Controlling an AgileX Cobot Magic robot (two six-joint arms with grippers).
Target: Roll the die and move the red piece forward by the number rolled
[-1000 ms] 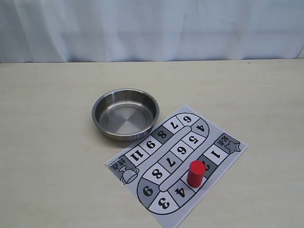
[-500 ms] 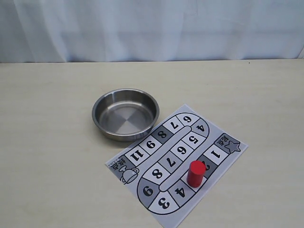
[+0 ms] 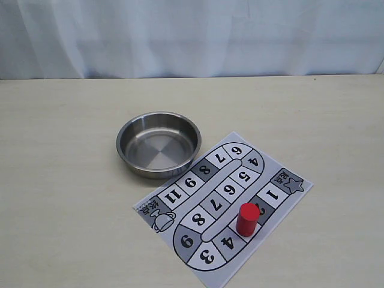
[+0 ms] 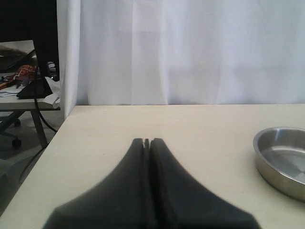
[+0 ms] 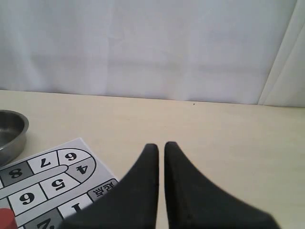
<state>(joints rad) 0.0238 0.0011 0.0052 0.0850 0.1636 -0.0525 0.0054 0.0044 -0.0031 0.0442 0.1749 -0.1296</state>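
Note:
The red piece (image 3: 247,219) stands upright on the printed board (image 3: 180,225), partly covering the dark square after the 1. A sliver of the red piece (image 5: 5,218) shows at the edge of the right wrist view. The die is not visible in any view; the steel bowl (image 3: 158,144) holds nothing. My left gripper (image 4: 147,141) is shut, fingers pressed together with nothing between them, over bare table to the side of the bowl (image 4: 281,160). My right gripper (image 5: 161,146) is shut to a thin slit and holds nothing, hovering just off the board's (image 5: 47,176) corner. Neither gripper appears in the exterior view.
The steel bowl (image 5: 9,133) touches the board's far edge. A white curtain (image 3: 192,36) backs the table. In the left wrist view the table's side edge (image 4: 52,143) drops off to a floor with a chair and cables.

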